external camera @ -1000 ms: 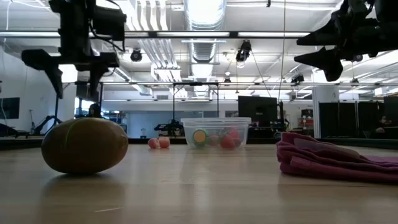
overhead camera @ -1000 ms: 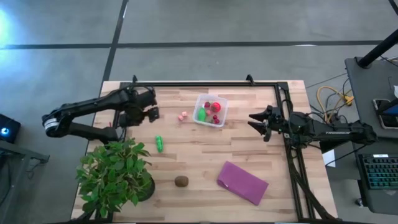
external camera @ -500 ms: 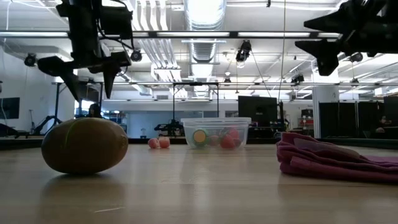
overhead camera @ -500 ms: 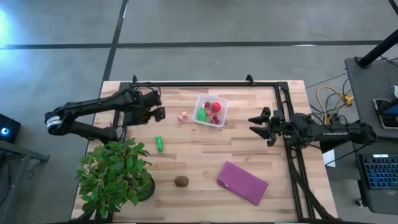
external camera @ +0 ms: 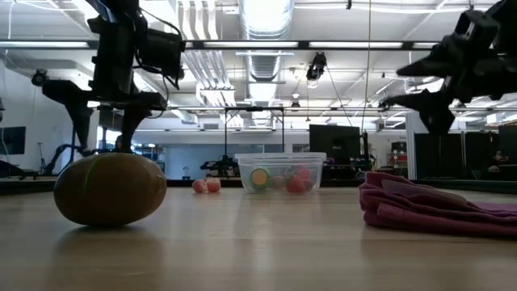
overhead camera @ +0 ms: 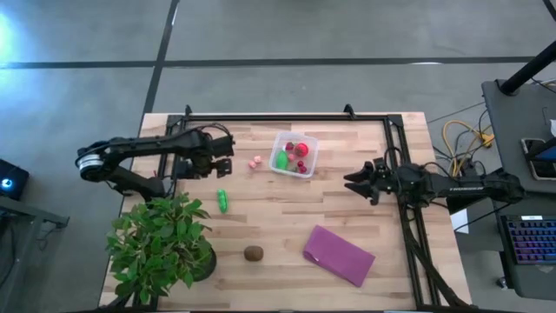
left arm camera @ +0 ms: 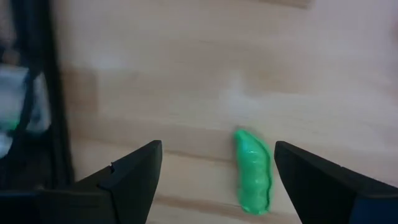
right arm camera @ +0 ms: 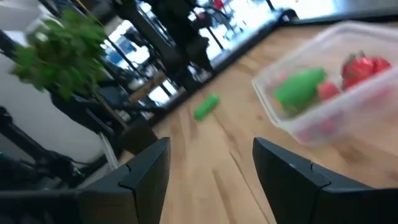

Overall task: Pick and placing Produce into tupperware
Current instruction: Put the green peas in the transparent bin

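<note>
Target = small green elongated toy veg, pod-shaped (overhead camera: 222, 201) (left arm camera: 254, 180). It lies flat on the light wooden tabletop (overhead camera: 287, 217), between the leafy green potted plant (overhead camera: 161, 243) and the clear square plastic tub (overhead camera: 294, 154), apart from both.

Left gripper (overhead camera: 219, 162) (left arm camera: 214, 180) hovers above and just behind the pod, fingers spread wide, nothing held. Wrist cam shows the pod between the two fingers but off-centre, closer to one.

Pod's long axis runs roughly front-to-back on the table w/ slight tilt. In wrist view it runs along the line of sight, so fingers look set to close across the narrow width, which is good.

To do it well, imo: centre the pod between fingers first, then drop straight down, close on the mid-body, not an end. It's rounded and prob slippery, so an end grip may squirt it out. Watch plant leaves nearby.

Tub already holds green + red pieces. Pink pieces (overhead camera: 255, 162) and a brown oval piece (overhead camera: 253, 253) are still out on the table.

Right gripper (overhead camera: 358, 183) waits at the table's right side, fingers apart, empty.
</note>
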Motion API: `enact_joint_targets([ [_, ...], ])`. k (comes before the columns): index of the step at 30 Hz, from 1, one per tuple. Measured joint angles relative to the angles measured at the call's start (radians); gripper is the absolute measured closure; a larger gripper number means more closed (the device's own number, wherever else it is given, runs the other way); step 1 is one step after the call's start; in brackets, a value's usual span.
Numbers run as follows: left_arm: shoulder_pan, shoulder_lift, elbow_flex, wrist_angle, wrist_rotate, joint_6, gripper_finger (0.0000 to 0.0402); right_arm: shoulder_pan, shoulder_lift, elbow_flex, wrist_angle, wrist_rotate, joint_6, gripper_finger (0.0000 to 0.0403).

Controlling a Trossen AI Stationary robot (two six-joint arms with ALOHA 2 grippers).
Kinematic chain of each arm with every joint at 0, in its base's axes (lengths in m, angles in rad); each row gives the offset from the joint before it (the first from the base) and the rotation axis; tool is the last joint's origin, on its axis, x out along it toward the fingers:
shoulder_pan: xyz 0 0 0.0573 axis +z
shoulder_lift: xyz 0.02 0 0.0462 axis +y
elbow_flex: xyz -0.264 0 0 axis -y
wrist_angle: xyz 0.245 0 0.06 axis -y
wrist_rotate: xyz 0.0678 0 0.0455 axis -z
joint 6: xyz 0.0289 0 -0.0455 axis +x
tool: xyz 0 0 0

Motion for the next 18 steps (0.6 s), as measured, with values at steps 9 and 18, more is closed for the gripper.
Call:
enact_joint_targets([
  [9, -0.187, -0.004, 0.002, 0.084, -0.032, -0.382, 0.0107, 0.000, 0.015, 0.000, -0.059, 0.000, -0.019, 0.0184],
  [18, -0.366, -0.002, -0.006, 0.148, -0.098, -0.595, 0.0107, 0.000, 0.013, 0.000, -0.058, 0.000, -0.020, 0.0184],
])
